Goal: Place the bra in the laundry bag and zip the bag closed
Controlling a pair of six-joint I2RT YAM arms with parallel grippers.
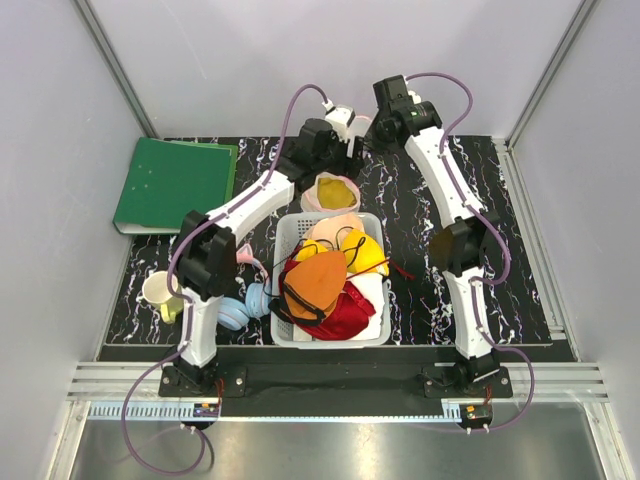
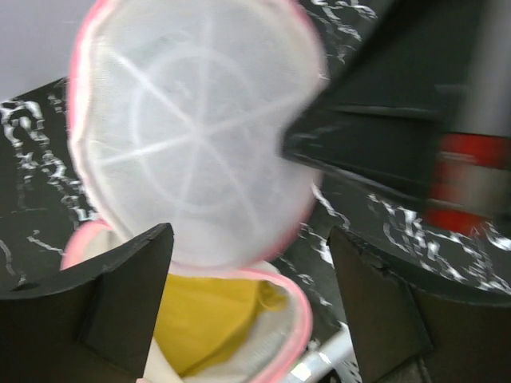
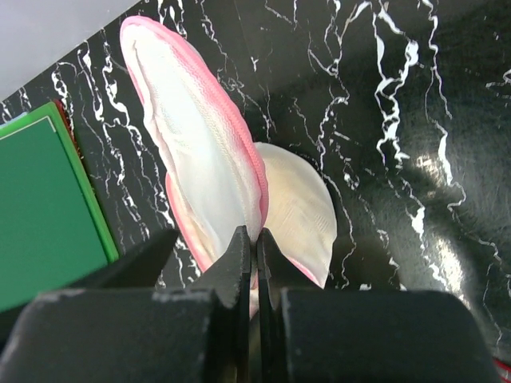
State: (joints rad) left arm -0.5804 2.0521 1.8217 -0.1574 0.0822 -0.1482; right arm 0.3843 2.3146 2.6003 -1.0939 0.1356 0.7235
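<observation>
Between the fingertips of the right pincer [image 3: 254,239], which are pressed together with almost no gap, sits the pink zipper rim [image 3: 235,144] of the laundry bag [image 3: 299,211]. The clamped part is the bag's lid [image 2: 196,136], raised on edge. In the right wrist view it appears edge-on, a narrow lens whose long axis runs from the fingertips away and to their left. The bag's shallow base lies on the marbled tabletop [image 3: 383,120] just beyond the fingertips, to their right.

From the left pincer [image 2: 247,239] the same lid is seen broadside, a round white mesh face with radial seams, standing upright over the base. Below it, between that pincer's two fingers, the base gapes open, and the bra [image 2: 211,319] lies inside as a bright yellow fold; its cups and long axis cannot be made out. The left pincer is spread wide and holds nothing; whether its fingers touch the bag cannot be told.

In the top view both arms reach to the far side of the tabletop, beyond the basket [image 1: 290,225] of mixed garments on the near side of both pincers. The left arm [image 1: 250,205] slants from a bent elbow toward the right. The right arm [image 1: 445,175] leans from its elbow toward the left, so the two wrists meet over the bag. A green binder [image 1: 175,185] lies well to the left of the left pincer.
</observation>
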